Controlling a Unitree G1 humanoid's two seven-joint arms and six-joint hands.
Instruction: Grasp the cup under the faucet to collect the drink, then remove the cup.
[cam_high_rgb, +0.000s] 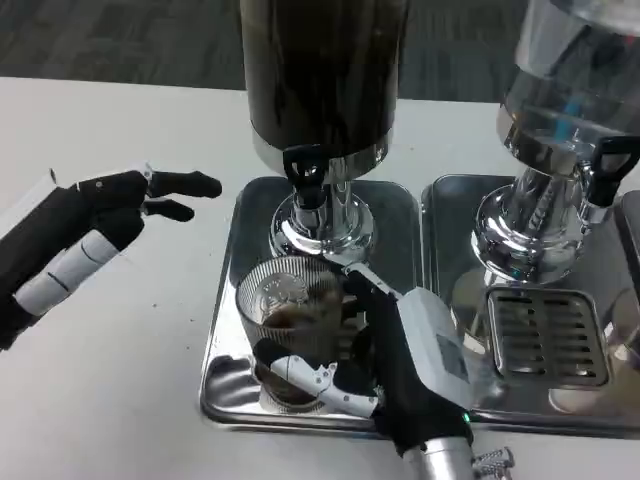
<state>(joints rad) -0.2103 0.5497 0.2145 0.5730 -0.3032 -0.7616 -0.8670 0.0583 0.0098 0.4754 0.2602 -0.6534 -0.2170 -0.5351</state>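
Right under the black faucet (306, 172) of the dark drink dispenser (322, 70) stands the ribbed clear cup (290, 305), resting on the left steel tray (228, 290) with a little dark drink at its bottom. Around the cup's lower part wraps the right hand (370, 365), its fingers (315, 378) curled across the near side, so it grips the cup. Beside this tray, on the right, a second steel tray (440, 215) carries a slotted drip grate (545, 335) and a clear dispenser (570, 90) with its own black tap (606, 170). Well off to the left, over the white bench (120, 350), hovers the left hand (95, 230), fingers apart and holding nothing.
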